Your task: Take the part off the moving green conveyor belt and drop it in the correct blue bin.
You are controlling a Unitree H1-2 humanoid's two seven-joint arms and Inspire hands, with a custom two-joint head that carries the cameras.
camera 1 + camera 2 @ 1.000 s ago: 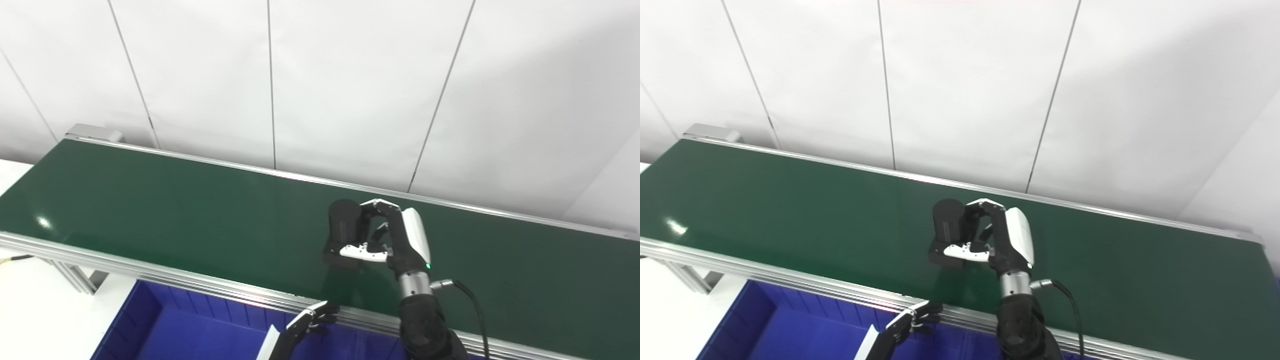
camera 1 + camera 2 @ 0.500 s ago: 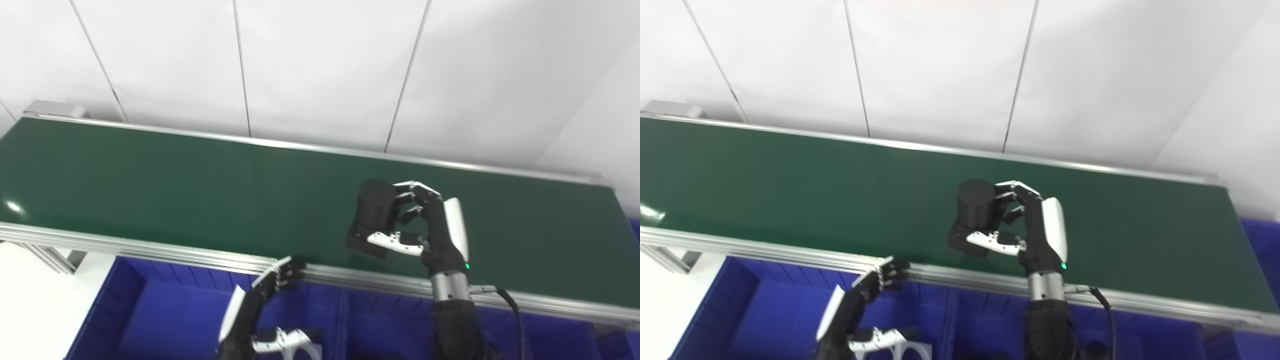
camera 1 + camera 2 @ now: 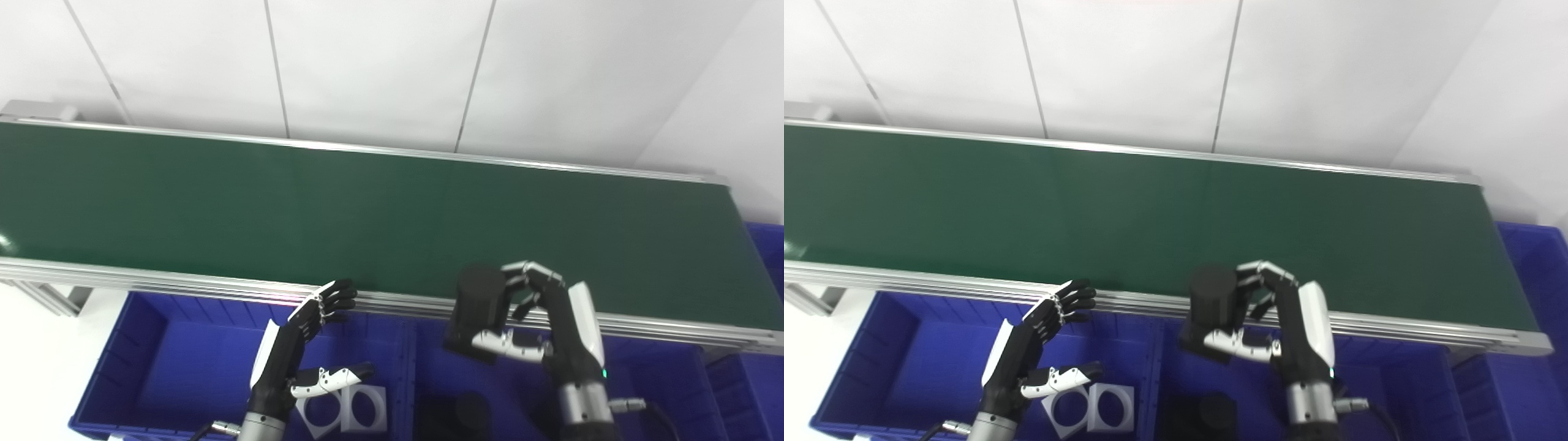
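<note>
Part (image 3: 476, 309): matte black cylinder on square base, long axis upright, slightly tilted, round end up. No writing legible. Held lower centre-right, pinched by right hand (image 3: 551, 324), over middle blue bin (image 3: 649, 392), at conveyor belt (image 3: 306, 208) near rail. Left hand (image 3: 294, 358) spread, holding nothing, over left blue bin (image 3: 153, 367) containing white ring plates (image 3: 346, 407).

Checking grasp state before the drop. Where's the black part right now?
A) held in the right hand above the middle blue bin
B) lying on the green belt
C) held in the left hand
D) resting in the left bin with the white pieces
A: the right hand is closed on the black part, off the belt and over the middle blue bin; the left hand is open and holds nothing.
</note>
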